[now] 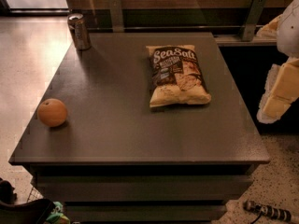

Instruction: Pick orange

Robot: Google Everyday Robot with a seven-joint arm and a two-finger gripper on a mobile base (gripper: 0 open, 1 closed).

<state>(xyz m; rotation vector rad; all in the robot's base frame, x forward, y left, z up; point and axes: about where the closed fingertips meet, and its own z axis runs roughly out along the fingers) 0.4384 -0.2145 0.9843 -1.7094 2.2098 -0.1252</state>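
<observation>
The orange (52, 112) is a small round fruit with matte skin. It sits on the dark grey table (117, 134) near its front left edge. My gripper (278, 97), white and cream, hangs at the far right of the camera view, beyond the table's right edge. It is far from the orange and touches nothing on the table.
A Sea Salt chip bag (177, 76) lies flat at the table's middle back. A metal drink can (81, 31) stands at the back left corner. A glass railing with metal posts (116, 14) runs behind the table. Light floor lies to the left.
</observation>
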